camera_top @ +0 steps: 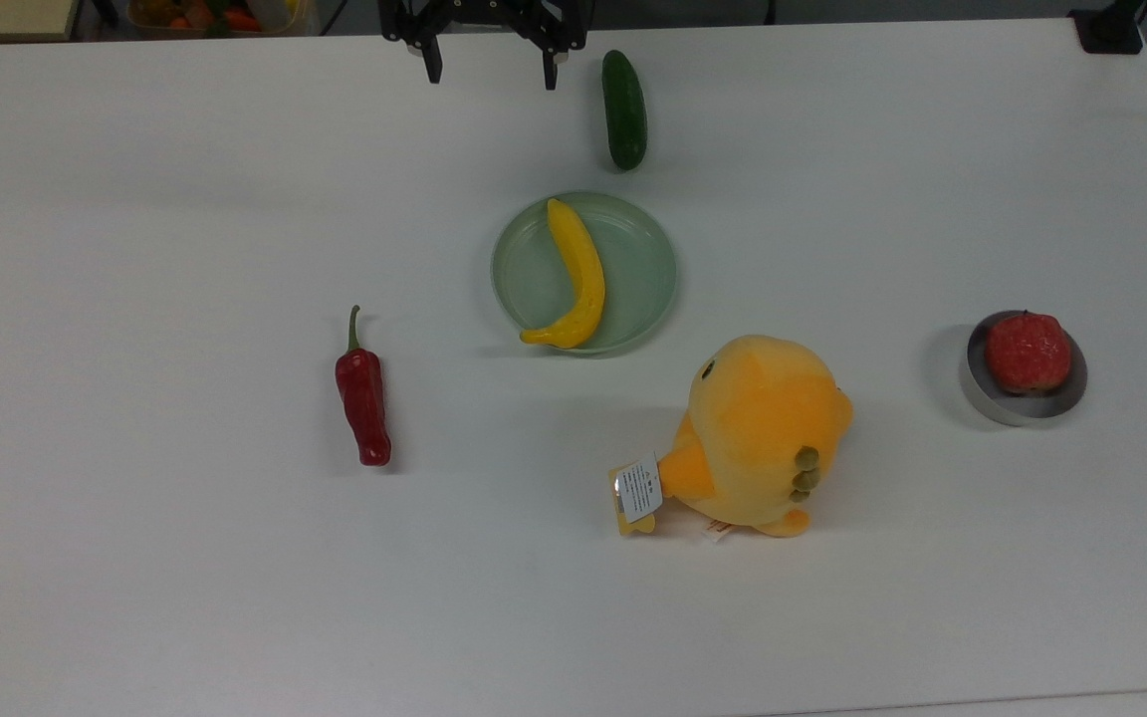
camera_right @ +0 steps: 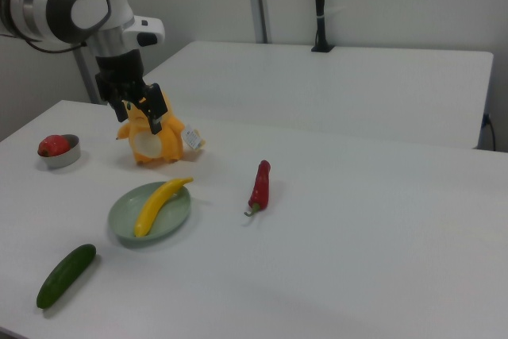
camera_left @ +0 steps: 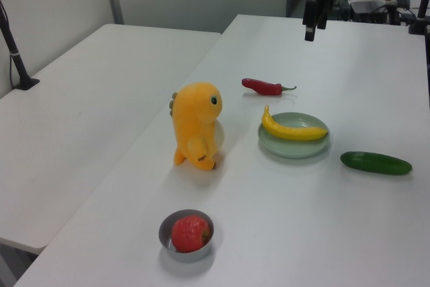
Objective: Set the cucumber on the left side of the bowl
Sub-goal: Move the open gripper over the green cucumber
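Note:
The dark green cucumber (camera_top: pixel 624 110) lies on the white table near the top view's top edge, just above the green plate. It also shows as the cucumber (camera_left: pixel 375 162) and the cucumber (camera_right: pixel 66 275). The small metal bowl (camera_top: pixel 990 404) sits far off at the top view's right and holds a red fruit (camera_top: pixel 1028 351); the same bowl (camera_left: pixel 185 256) is nearest in the left view, and the bowl (camera_right: pixel 63 160) is at the right view's left. My gripper (camera_top: pixel 491 72) hangs open and empty above the table, to the top view's left of the cucumber.
A pale green plate (camera_top: pixel 638 269) holding a yellow banana (camera_top: pixel 576 274) lies mid-table. A red chili pepper (camera_top: pixel 362 393) is at the top view's left. An orange plush toy (camera_top: pixel 763 433) stands between plate and bowl. Bare table surrounds the bowl.

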Available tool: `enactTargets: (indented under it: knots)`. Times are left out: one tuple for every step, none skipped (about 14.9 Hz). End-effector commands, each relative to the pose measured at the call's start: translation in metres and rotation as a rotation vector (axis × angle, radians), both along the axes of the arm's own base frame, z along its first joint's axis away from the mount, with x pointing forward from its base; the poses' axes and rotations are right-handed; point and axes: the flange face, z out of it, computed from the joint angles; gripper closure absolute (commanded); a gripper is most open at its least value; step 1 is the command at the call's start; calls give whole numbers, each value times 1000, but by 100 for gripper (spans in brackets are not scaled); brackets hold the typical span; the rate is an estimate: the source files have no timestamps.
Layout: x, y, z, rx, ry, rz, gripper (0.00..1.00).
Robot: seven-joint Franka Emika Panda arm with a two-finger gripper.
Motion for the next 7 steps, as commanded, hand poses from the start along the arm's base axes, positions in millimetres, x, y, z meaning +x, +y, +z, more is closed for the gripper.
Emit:
enactTargets:
  knots:
    - [-22, 7, -9, -1, -4, 35, 0]
    - [-25, 13, -14, -3, 6, 47, 0]
    - [-31, 19, -14, -5, 9, 58, 0]
    - [-36, 20, -22, -9, 26, 62, 0]
    - [-45, 23, -25, -12, 33, 70, 0]
    - [-55, 28, -33, -18, 52, 87, 0]
    - [-66, 39, -41, -25, 70, 111, 0]
